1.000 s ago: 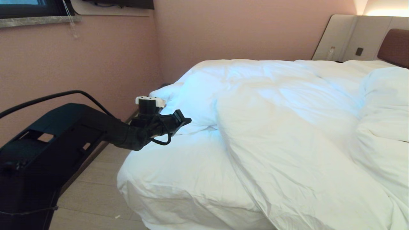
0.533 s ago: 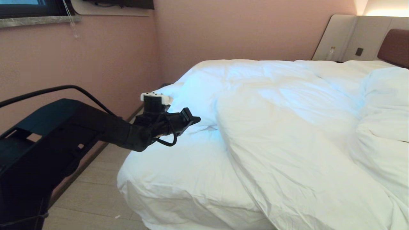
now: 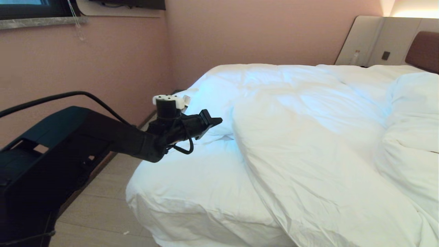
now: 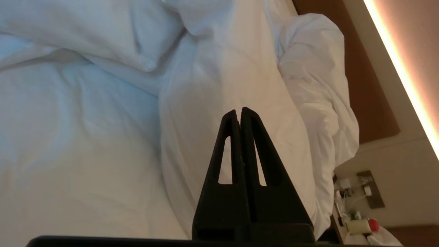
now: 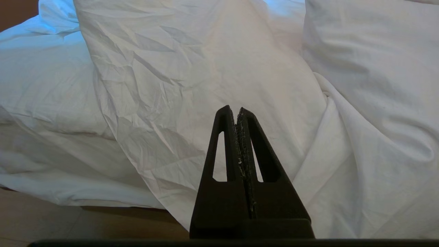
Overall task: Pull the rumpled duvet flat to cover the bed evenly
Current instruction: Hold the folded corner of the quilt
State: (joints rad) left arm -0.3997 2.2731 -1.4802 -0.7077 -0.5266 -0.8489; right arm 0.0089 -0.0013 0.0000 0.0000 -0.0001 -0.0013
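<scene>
The left gripper (image 3: 214,121), clenched and empty, hangs over the bed's (image 3: 178,192) bare near corner. The duvet (image 3: 308,144) lies at its 3 o'clock, heaped lengthwise toward the headboard (image 3: 423,49). The right gripper (image 5: 236,111) sits clenched, parked.

Pink walls (image 3: 219,34) meet at a far corner. Window (image 3: 24,7) at far left, dark frame, grey stone sill (image 3: 41,22); a thin cord (image 3: 76,20) hangs down past the sill. Pale wood-look floor (image 3: 99,212) at near left, darker skirting along the left wall. Far right: beige wall panel (image 3: 377,39) with a dark switch plate (image 3: 386,55), a small bottle (image 3: 355,56) beside it, warm light strip (image 3: 416,12) above.
</scene>
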